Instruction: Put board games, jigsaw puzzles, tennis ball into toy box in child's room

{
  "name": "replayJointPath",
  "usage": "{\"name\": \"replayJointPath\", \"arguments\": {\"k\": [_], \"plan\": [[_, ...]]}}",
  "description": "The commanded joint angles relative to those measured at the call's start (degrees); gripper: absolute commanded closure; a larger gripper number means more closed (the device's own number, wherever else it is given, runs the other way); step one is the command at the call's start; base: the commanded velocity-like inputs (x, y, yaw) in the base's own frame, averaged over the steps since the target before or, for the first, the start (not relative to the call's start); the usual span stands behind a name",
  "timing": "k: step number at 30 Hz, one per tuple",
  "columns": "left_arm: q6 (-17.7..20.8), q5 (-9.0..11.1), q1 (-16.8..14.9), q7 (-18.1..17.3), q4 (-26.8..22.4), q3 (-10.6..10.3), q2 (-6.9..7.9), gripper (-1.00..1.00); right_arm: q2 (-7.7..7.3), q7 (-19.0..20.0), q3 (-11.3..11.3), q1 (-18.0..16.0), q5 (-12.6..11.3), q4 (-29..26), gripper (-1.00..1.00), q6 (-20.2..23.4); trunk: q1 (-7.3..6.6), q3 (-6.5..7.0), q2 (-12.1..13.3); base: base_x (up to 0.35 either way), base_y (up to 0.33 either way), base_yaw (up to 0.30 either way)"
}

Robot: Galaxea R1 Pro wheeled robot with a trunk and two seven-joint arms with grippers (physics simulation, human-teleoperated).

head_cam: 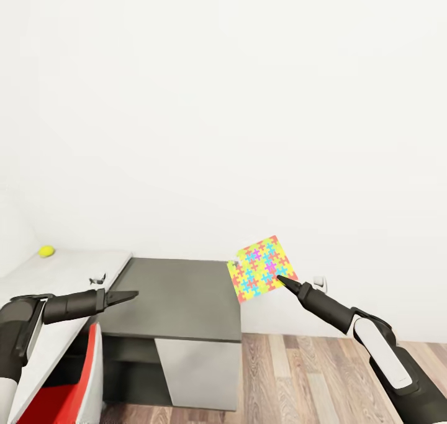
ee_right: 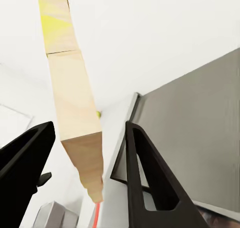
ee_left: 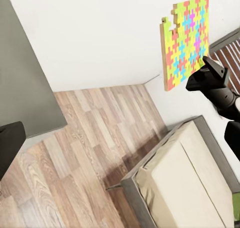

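Right pincer (head_cam: pixel 287 282) is clamped on the corner of a jigsaw puzzle (head_cam: pixel 262 269), holding it up in the air past the dark cabinet end of the table (head_cam: pixel 171 297). Left pincer (head_cam: pixel 130 296) looks wide open and empty, over the table. Tennis ball (head_cam: pixel 46 251) sits back on the pale tabletop. I'd say I'm mid-carry; next I need to find the box and swing over it.

Left wrist view: puzzle (ee_left: pixel 185 42) is a thin, stiff slab of bright interlocking pieces, with the beige bed (ee_left: pixel 186 183) below.

Right wrist view: its plain wooden edge (ee_right: pixel 72 98) stands between the black fingers (ee_right: pixel 150 173).
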Motion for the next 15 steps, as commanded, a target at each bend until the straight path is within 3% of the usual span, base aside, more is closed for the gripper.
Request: {"name": "replayJointPath", "arguments": {"k": [1,6,10,15], "plan": [[0.59,-0.61,-0.08,-0.5,-0.05,0.08,-0.04,-1.0,-0.05,-0.01,0.04,-0.04,-0.28,-0.02,1.0,0.2,0.04,-0.04,-0.12,0.0,-0.168,0.186],[0.78,-0.59,-0.08,-0.5,-0.05,0.09,0.01,-1.0,-0.05,-0.01,0.04,-0.04,0.54,-0.06,1.0,0.18,0.04,0.38,-0.12,0.0,-0.132,0.197],[0.92,-0.47,-0.08,-0.5,-0.09,0.24,0.04,-1.0,0.06,-0.01,0.04,-0.04,2.78,-0.14,1.0,0.2,-0.62,1.23,1.08,0.0,-0.022,0.204],[1.07,-0.52,-0.08,-0.5,-0.13,0.14,0.02,-1.0,0.09,-0.01,0.04,-0.04,3.18,-0.23,1.0,0.2,-1.06,1.86,1.89,0.0,-0.003,0.168]]}}
